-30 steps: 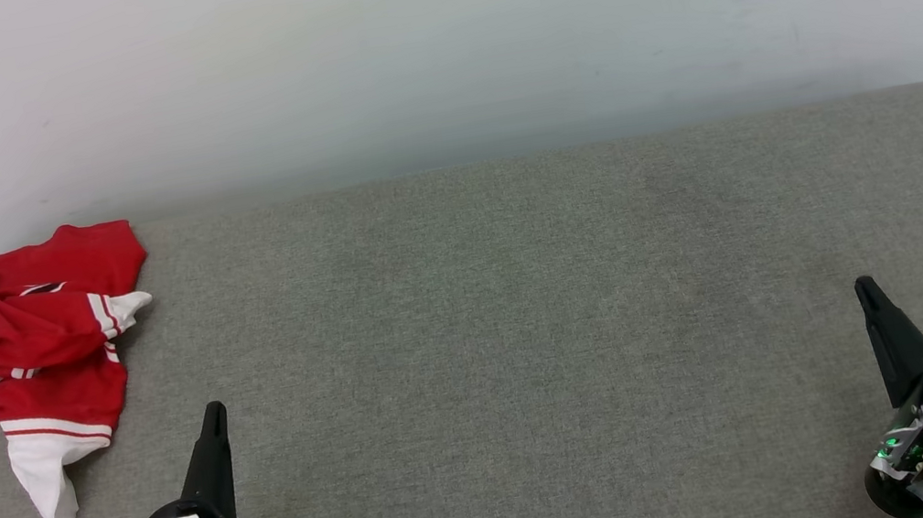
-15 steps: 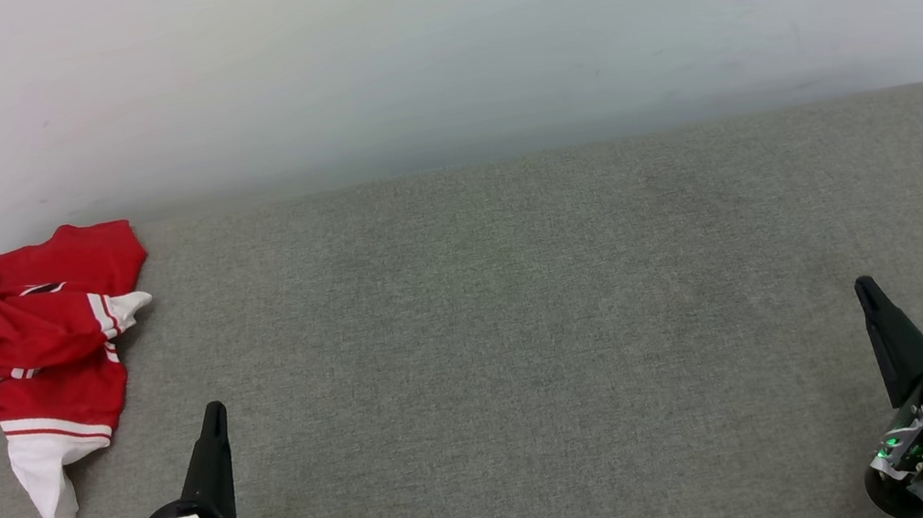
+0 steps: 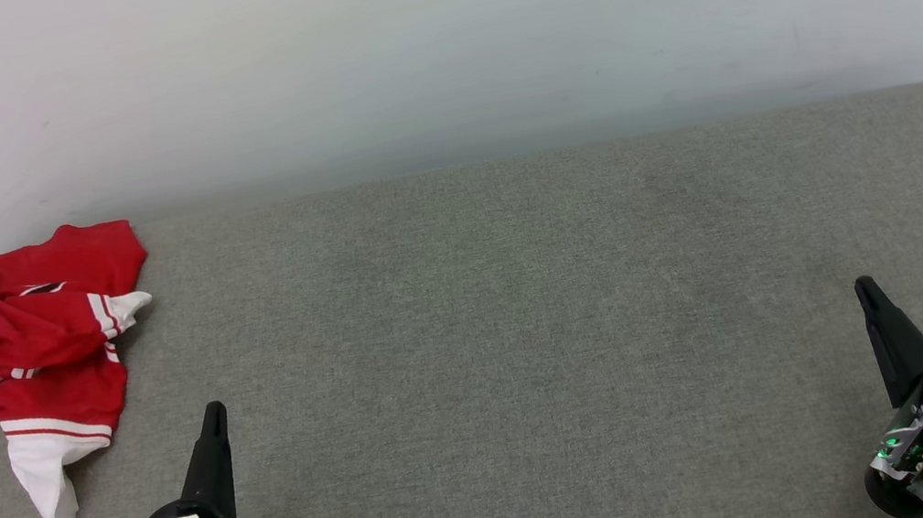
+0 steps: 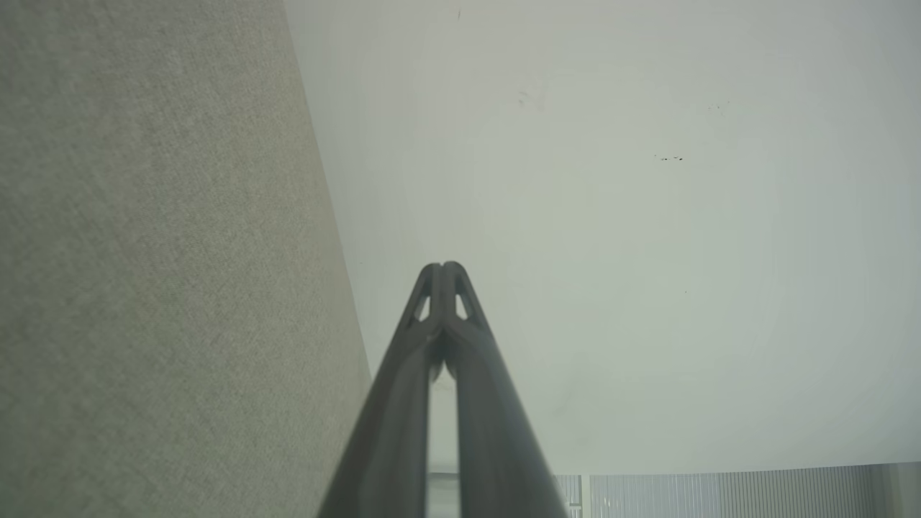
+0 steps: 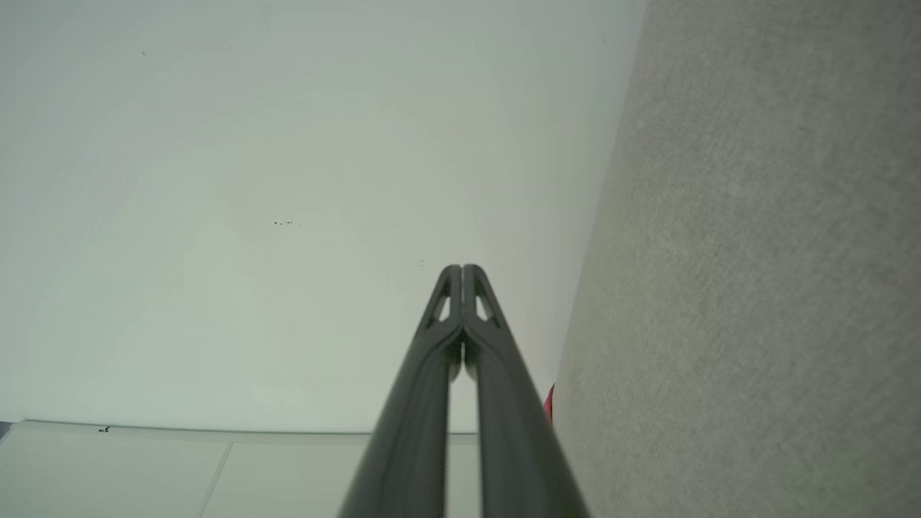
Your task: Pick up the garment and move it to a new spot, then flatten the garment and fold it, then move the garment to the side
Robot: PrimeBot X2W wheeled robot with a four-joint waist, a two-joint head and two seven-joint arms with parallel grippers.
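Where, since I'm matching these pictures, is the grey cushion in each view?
Head view: the grey cushion spans the lower part, under the white wall.
Left wrist view: grey cushion down the left side, wall on the right.
Right wrist view: grey cushion down the right side, wall on the left.
Shared landmark: the seam where cushion meets wall.

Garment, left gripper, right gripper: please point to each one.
garment point(image 3: 30, 341), head view, red crumpled body.
left gripper point(image 3: 214, 413), head view, shut fingertips.
right gripper point(image 3: 863, 288), head view, shut fingertips.
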